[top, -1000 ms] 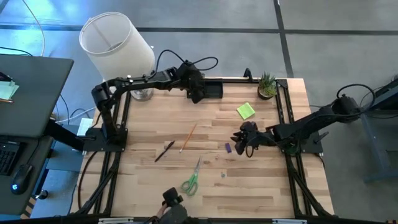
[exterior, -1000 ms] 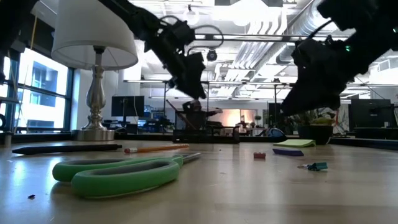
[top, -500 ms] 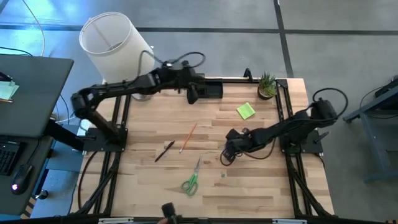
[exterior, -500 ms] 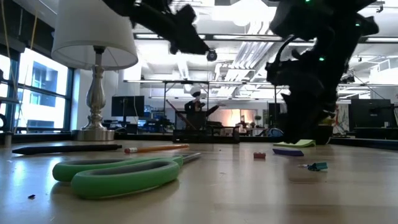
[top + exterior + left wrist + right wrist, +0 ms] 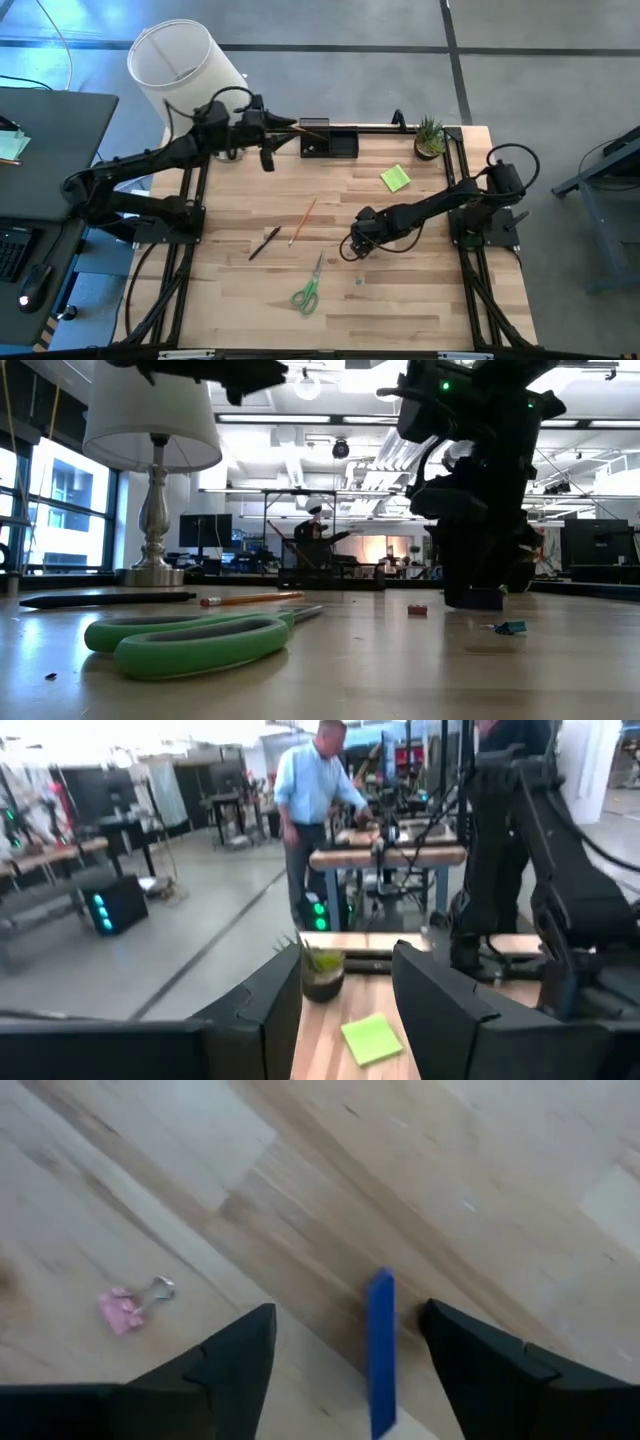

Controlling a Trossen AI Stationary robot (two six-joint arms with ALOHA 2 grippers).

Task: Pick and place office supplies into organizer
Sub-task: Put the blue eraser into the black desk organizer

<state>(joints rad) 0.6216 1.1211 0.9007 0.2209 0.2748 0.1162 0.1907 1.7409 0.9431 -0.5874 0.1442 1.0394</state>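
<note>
My right gripper [image 5: 347,1308] points down at the table's middle right [image 5: 352,246], open. Its fingers stand on either side of the tiny purple block [image 5: 380,1342], which rests on the wood; I see no touch. The block is hidden under the gripper in the high view. My left gripper [image 5: 266,155] hangs open and level above the far left of the table, with nothing between its fingers [image 5: 348,955]. The black organizer [image 5: 328,141] stands at the far edge. An orange pencil [image 5: 302,221], a dark pen [image 5: 264,243], green-handled scissors [image 5: 308,289] and a lime sticky-note pad [image 5: 395,178] lie on the table.
A white-shaded lamp [image 5: 188,68] stands at the far left corner and a small potted plant [image 5: 430,137] at the far right. A small clip [image 5: 125,1309] lies near the right gripper, toward the near edge [image 5: 358,281]. A person stands in the room beyond [image 5: 315,795].
My left gripper has drawn back from the organizer toward the table's left edge, risen, and tipped from slanting down to level. My right gripper has tipped to point down and sunk over the purple block.
</note>
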